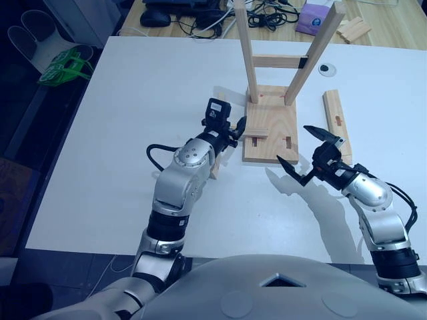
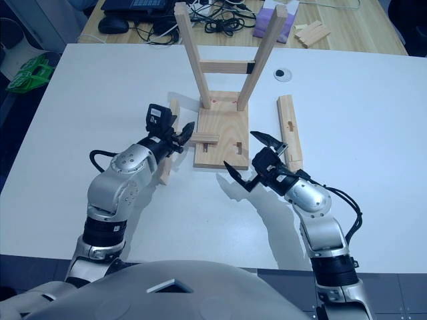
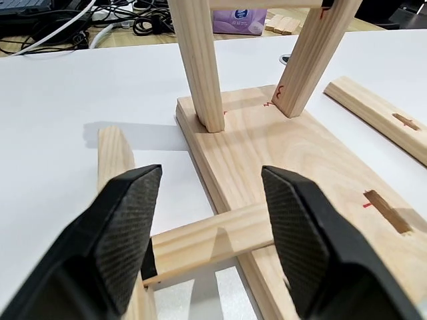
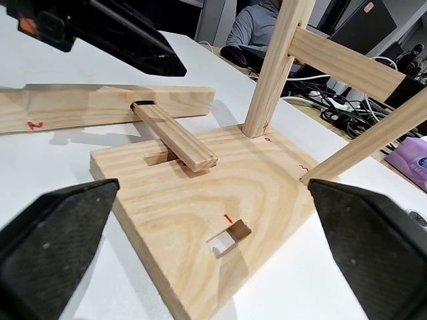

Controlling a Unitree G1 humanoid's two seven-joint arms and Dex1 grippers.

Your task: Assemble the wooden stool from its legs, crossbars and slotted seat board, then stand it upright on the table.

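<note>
Currently the left gripper [image 3: 211,207] is half open and empty, its 2 fingers [image 3: 127,240] above the crossbar [image 3: 213,241]. The right gripper [image 1: 295,145] is spread and empty, with the seat board [image 1: 270,133] just beyond its jaws. The wood is probably rigid and light, so grip the crossbar mid-span.

place: office-lab | evidence: white worktable [image 1: 133,133]; wooden desk [image 1: 387,30] behind with mouse [image 1: 155,18], tangled cables [image 1: 267,17]

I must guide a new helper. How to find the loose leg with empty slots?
On the table, find the seat board carrying two upright legs. A loose leg lies flat to its right. Unlike the left leg, which holds a crossbar, its slots are empty.
</note>
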